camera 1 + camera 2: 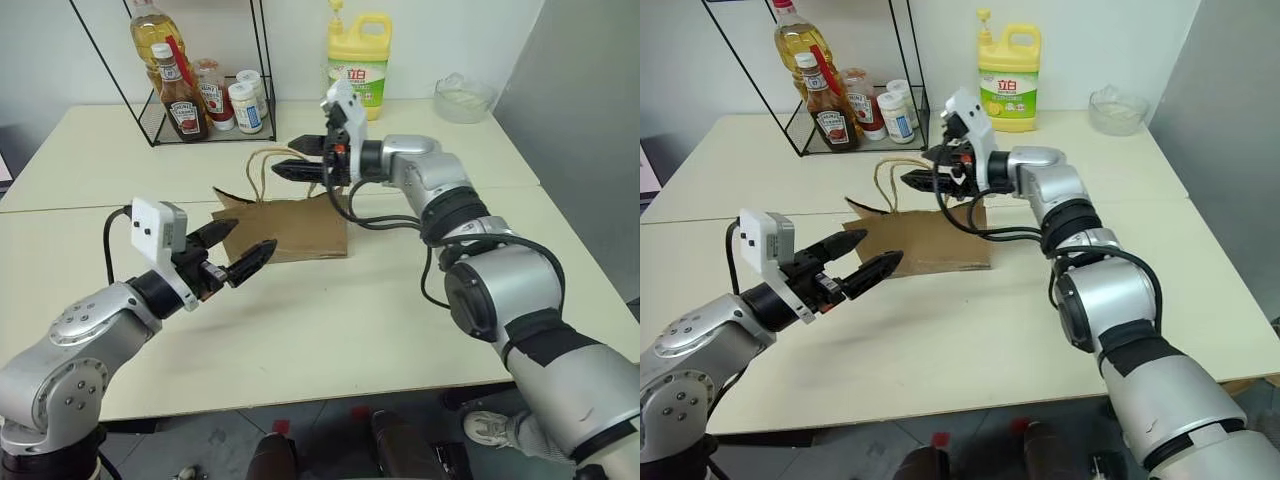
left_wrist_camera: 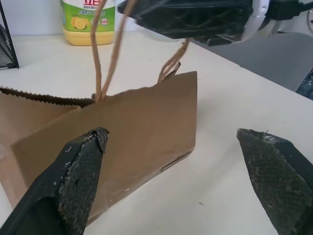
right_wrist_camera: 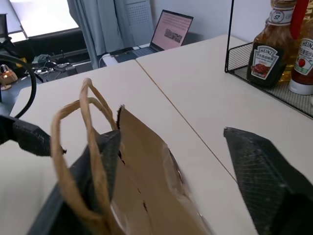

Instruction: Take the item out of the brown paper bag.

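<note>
Bag: brown paper bag (image 1: 292,228) upright on the table (image 1: 330,320), mouth up, sides creased, one top corner flared outward.
Handles: two cord handles (image 1: 890,178) rising from the bag's top edge, close to the right gripper's fingertips; contact cannot be told.
Item: hidden; no bottle visible near the bag, judged to be inside the bag, below the rim.
Right gripper (image 1: 298,160): level, pointing across the bag's top, jaws parted, holding nothing; one finger beside the bag wall in the wrist view.
Left gripper (image 1: 862,258): just in front of the bag's near face, jaws spread wide, empty, not touching the paper.
Bag handling: light, thin, soft paper; likely to crumple, tip or slide if pushed from one side; probably needs steadying at a wall or the handles.
Item handling: likely a small, rigid, smooth object, possibly slippery; best taken around its upper part, reached straight down through the mouth.
Risk: bag lifting along with the item; narrow mouth pinching shut.
Background: wire rack (image 1: 150,115) with sauce bottles, yellow jug (image 1: 360,62), glass bowl (image 1: 464,98), all well apart.
</note>
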Controlling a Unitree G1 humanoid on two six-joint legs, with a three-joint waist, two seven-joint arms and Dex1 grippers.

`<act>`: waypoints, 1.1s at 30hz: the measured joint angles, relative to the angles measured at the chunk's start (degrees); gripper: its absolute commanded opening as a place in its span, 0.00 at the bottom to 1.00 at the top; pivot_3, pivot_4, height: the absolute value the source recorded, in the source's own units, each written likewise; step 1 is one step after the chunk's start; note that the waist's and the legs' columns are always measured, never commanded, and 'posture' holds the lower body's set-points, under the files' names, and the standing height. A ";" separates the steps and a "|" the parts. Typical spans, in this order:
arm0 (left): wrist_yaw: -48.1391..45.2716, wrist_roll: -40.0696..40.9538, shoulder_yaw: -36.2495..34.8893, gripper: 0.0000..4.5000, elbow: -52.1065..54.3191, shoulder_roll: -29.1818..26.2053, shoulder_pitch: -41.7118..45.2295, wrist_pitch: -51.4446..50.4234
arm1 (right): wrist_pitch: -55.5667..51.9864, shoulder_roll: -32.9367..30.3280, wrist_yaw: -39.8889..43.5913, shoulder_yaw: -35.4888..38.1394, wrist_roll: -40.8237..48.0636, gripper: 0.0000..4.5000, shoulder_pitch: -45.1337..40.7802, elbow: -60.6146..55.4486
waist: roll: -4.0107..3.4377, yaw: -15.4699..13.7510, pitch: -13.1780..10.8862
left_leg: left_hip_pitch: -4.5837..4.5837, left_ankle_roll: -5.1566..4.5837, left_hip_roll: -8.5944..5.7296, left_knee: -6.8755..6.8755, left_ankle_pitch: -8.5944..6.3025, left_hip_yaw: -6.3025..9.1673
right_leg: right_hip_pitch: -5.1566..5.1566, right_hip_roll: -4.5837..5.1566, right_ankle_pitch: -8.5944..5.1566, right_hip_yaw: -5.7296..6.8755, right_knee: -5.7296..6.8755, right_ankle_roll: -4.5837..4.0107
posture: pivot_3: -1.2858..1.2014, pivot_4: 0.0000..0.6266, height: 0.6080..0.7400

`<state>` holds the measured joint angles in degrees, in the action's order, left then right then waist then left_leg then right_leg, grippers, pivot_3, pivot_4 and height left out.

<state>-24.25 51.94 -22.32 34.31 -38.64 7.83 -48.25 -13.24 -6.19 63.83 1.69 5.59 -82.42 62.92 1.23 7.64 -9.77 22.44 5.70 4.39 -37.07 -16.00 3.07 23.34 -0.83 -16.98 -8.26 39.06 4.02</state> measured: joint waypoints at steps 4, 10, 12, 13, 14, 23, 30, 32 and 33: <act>-3.83 -0.12 -0.32 1.00 -3.42 -3.65 1.08 0.13 | -5.46 -5.82 5.72 -3.19 0.20 0.99 6.75 -11.99 | -0.03 -0.11 -0.02 | 0.00 0.01 0.00 0.01 0.01 0.03 | 0.00 0.00 0.00 0.02 0.00 -0.01 | 0.52 0.24 1.00; -10.44 -1.32 -0.47 1.00 -11.58 -9.05 6.93 1.38 | -17.02 -11.99 9.45 -5.36 2.92 0.99 15.37 -30.77 | -0.17 -0.31 -0.11 | 0.03 0.02 0.00 0.00 0.04 0.13 | 0.00 -0.02 -0.02 0.11 -0.01 -0.04 | 0.52 0.24 1.00; -13.64 -2.87 0.03 1.00 -16.09 -11.10 10.75 2.83 | -21.43 -14.22 9.40 -5.51 4.77 0.99 18.41 -38.38 | -0.20 -0.65 -0.13 | 0.04 0.02 -0.02 0.00 0.04 0.14 | 0.00 -0.01 -0.03 0.11 -0.02 -0.04 | 0.52 0.24 1.00; -14.86 -4.02 0.40 1.00 -18.38 -12.02 12.23 3.84 | -22.97 -14.64 9.16 -5.61 5.20 0.99 19.29 -40.82 | -0.21 -0.85 -0.13 | 0.03 0.01 -0.02 0.00 0.04 0.13 | 0.00 -0.02 -0.03 0.12 -0.03 -0.05 | 0.52 0.24 1.00; -16.60 -5.57 1.34 1.00 -21.28 -12.81 14.19 5.19 | -24.41 -15.02 8.17 -5.65 5.76 0.99 20.28 -43.49 | -0.25 -0.98 -0.15 | 0.03 0.02 -0.02 0.00 0.04 0.13 | 0.00 -0.02 -0.03 0.12 -0.03 -0.05 | 0.52 0.24 1.00; -25.30 -13.33 9.57 1.00 -32.98 -11.98 23.78 11.70 | -27.38 -13.48 -0.82 -5.75 7.73 0.99 21.75 -49.39 | -0.27 -1.22 -0.17 | 0.05 0.12 -0.02 0.00 0.14 0.13 | 0.02 -0.02 -0.04 0.14 -0.02 -0.08 | 0.52 0.24 1.00; -27.24 -14.81 9.61 1.00 -34.32 -11.51 24.27 12.55 | -27.36 -13.75 -2.02 -6.52 9.21 0.99 21.74 -49.55 | -0.27 -1.21 -0.17 | 0.06 0.08 -0.01 -0.01 0.13 0.13 | 0.04 -0.02 -0.05 0.14 0.00 -0.08 | 0.52 0.24 1.00; -27.67 -14.74 9.54 1.00 -33.44 -11.51 23.40 12.33 | -27.15 -14.23 -0.65 -7.81 9.58 0.99 21.73 -49.99 | -0.28 -1.20 -0.17 | 0.05 0.08 -0.01 -0.01 0.13 0.13 | 0.04 -0.02 -0.05 0.14 0.01 -0.08 | 0.52 0.24 1.00; -27.70 -14.72 9.54 1.00 -32.91 -11.50 22.90 12.19 | -26.93 -14.39 0.24 -8.51 9.71 0.99 21.72 -50.24 | -0.28 -1.18 -0.17 | 0.05 0.08 -0.01 0.00 0.14 0.14 | 0.04 -0.02 -0.05 0.15 0.01 -0.08 | 0.52 0.24 1.00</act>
<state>-51.95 37.22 -12.77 1.40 -50.14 30.73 -36.07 -40.18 -20.58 64.07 -6.82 15.30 -60.70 12.68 0.96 6.46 -9.94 22.50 5.78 4.38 -37.07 -15.86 3.20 23.38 -0.85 -17.02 -8.12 39.07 3.93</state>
